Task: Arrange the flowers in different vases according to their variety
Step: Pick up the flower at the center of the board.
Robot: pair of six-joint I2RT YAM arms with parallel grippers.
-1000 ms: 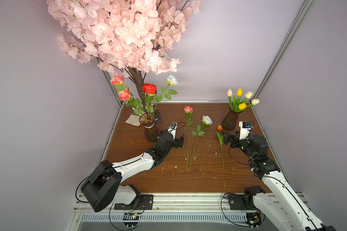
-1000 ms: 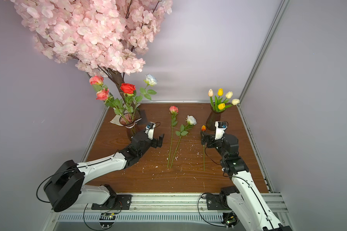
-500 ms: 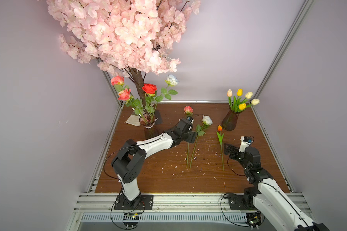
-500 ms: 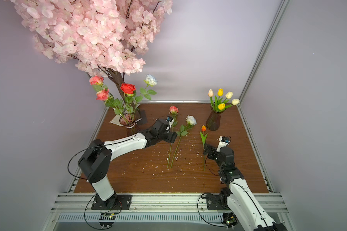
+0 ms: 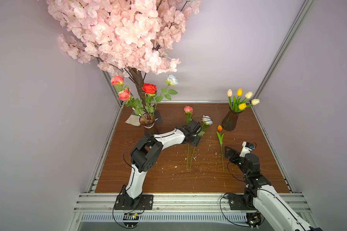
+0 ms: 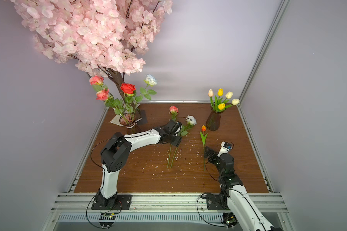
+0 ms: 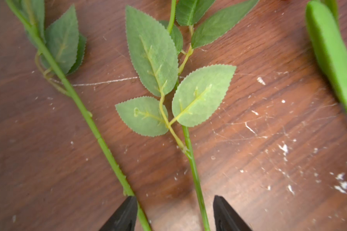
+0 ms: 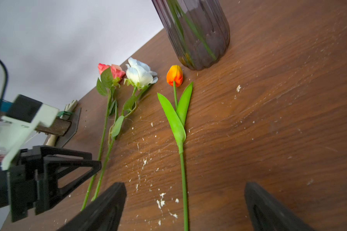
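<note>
Three flowers lie on the wooden table: a pink rose point(image 5: 188, 109), a white rose point(image 5: 206, 120) and an orange tulip point(image 5: 219, 128). My left gripper point(image 5: 194, 140) hovers low over both rose stems. In the left wrist view its jaws stand apart, the white rose's stem point(image 7: 196, 180) between them and the pink rose's stem point(image 7: 108, 152) at one fingertip. My right gripper point(image 5: 228, 152) is open beside the tulip; its stem point(image 8: 183, 180) runs between the fingers. One of the vases point(image 5: 147, 121) holds several roses, the other point(image 5: 229, 121) several tulips.
A big pink blossom tree point(image 5: 118, 30) overhangs the back left corner, its trunk point(image 5: 137, 80) right behind the rose vase. White specks litter the table point(image 5: 168, 180). Walls and metal rails point(image 5: 108, 136) close in three sides.
My left arm swung from beside the rose vase over to the rose stems and its jaws narrowed. My right arm drew back from the tulip vase to beside the tulip stem.
</note>
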